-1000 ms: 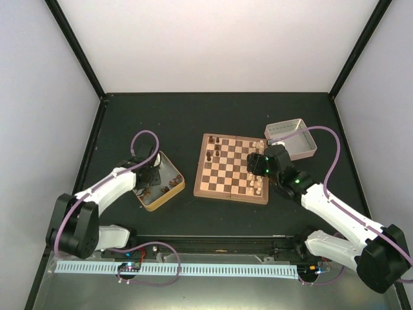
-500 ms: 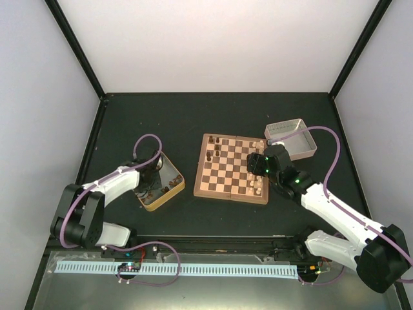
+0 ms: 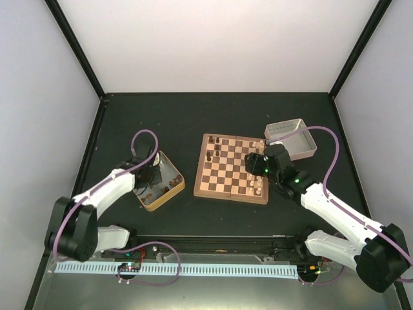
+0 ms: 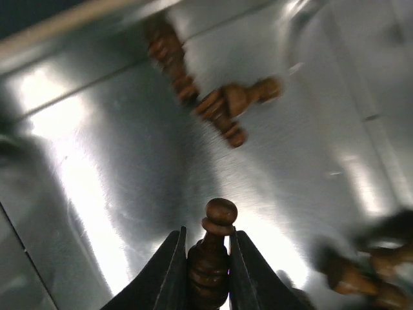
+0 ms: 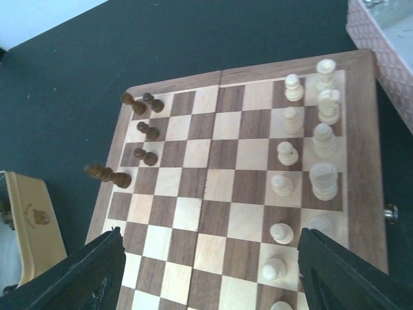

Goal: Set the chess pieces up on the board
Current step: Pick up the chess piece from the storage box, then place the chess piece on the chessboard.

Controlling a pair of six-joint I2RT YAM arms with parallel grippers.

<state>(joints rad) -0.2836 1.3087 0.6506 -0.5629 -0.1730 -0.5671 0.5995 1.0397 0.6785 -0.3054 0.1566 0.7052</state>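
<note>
My left gripper (image 4: 208,258) is shut on a dark brown chess piece (image 4: 210,255), held just above the shiny floor of the gold tin (image 3: 173,188); in the top view it (image 3: 144,182) is inside that tin. More dark pieces (image 4: 227,106) lie loose on the tin floor. The board (image 3: 232,169) lies mid-table. Several dark pieces (image 5: 146,130) stand along its left edge in the right wrist view, and pale cream pieces (image 5: 322,139) line its right side. My right gripper (image 5: 205,271) hangs wide open and empty above the board (image 5: 219,194).
A silver tin (image 3: 292,137) stands behind the board's right corner. The gold tin's rim (image 5: 29,219) shows at the left edge of the right wrist view. White walls and black frame posts bound the table.
The left arm's elbow shifted slightly to the right and back again while its gripper stayed in the gold tin. The right arm has barely moved.
</note>
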